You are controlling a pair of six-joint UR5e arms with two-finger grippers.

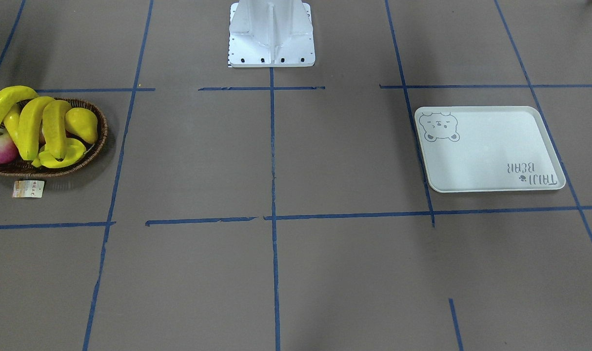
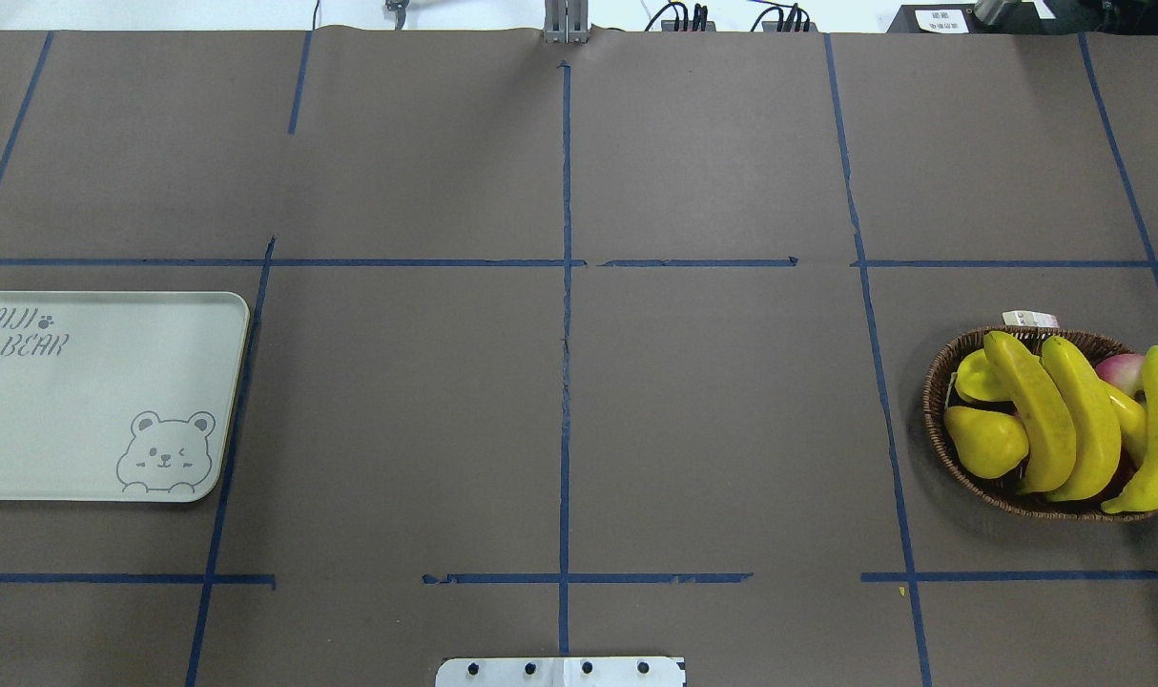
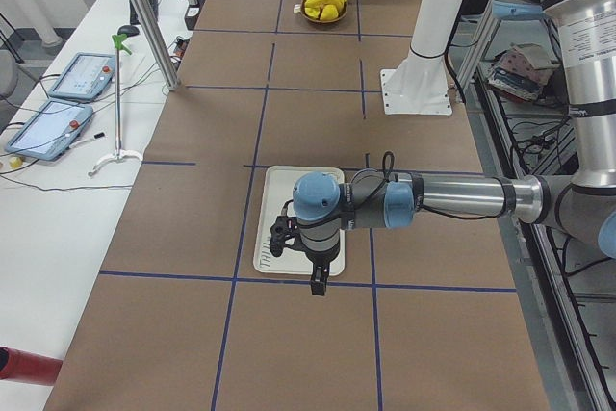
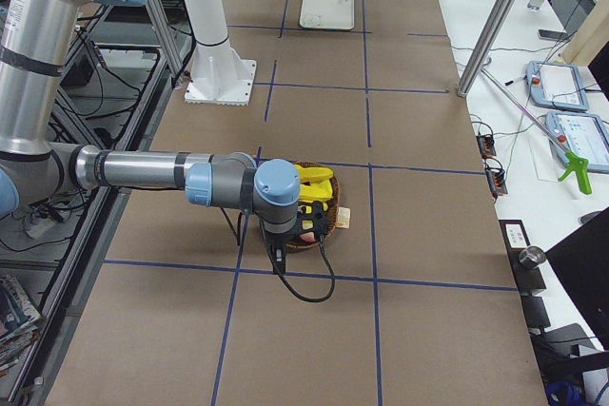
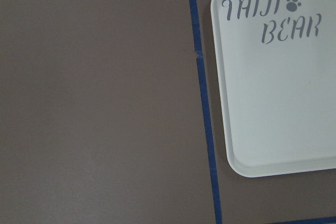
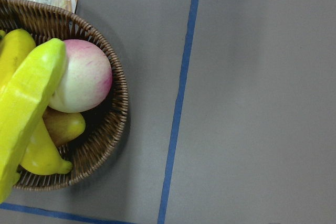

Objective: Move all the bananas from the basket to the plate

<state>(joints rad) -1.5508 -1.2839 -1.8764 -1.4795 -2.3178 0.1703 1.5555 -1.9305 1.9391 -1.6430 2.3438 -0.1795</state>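
Note:
Several long yellow bananas (image 2: 1027, 410) lie piled in the brown wicker basket (image 2: 937, 401) at the table's right end; they also show in the front view (image 1: 32, 124) and the right wrist view (image 6: 26, 103). The pale plate (image 2: 93, 401) with the bear drawing lies at the left end and holds nothing. My left gripper (image 3: 318, 281) hangs above the plate's (image 3: 279, 199) outer edge. My right gripper (image 4: 279, 259) hangs above the basket's (image 4: 319, 235) outer side. Both grippers show only in the side views, so I cannot tell whether they are open or shut.
The basket also holds a yellow pear (image 2: 984, 441), a yellow starfruit (image 2: 980, 377) and a pink-white peach (image 6: 84, 74). A paper tag (image 1: 28, 188) lies beside the basket. The white robot base (image 1: 271, 34) stands at mid-table. Blue tape lines cross the brown tabletop.

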